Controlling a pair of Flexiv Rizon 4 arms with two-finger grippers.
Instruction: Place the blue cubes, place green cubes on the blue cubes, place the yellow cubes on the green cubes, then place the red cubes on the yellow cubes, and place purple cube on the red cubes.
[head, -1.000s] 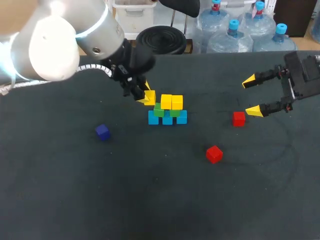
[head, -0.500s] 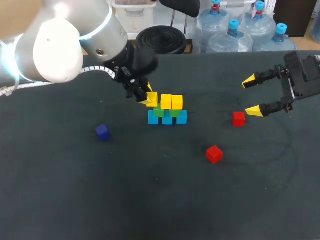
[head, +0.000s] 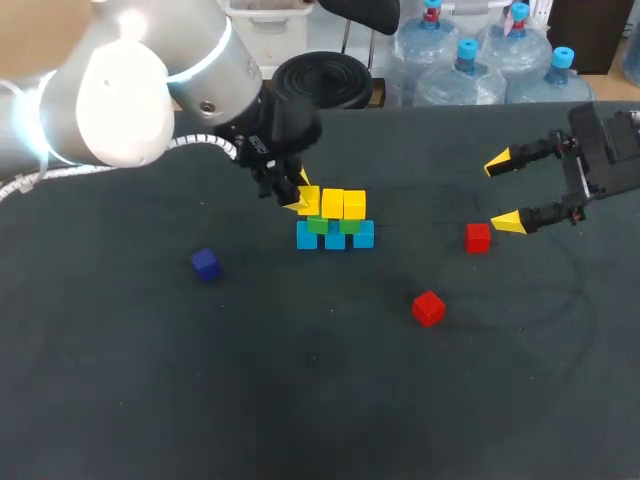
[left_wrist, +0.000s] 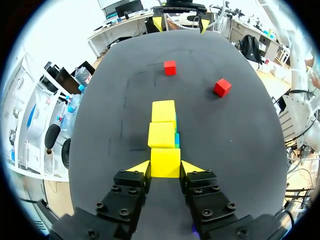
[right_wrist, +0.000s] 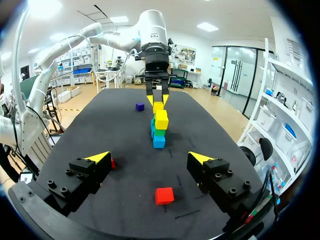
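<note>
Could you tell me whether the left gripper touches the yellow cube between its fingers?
Touching: the left wrist view shows both fingertips pressed against the yellow cube.

We log stack (head: 340, 215) mid-table | held cube (head: 308, 200) in left gripper (left_wrist: 165, 169), at stack's 9 o'clock, top level | far cube (head: 478, 237) at its 3 | near cube (head: 428, 307) at 5 | lone cube (head: 205, 264) at 8 | right gripper (head: 502, 192) near far cube's 1

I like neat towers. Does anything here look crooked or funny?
Nothing is spilled or broken. But the yellow cube in the left hand sits at the end of the tower, and seems to stick out partly past the green cubes underneath.
</note>
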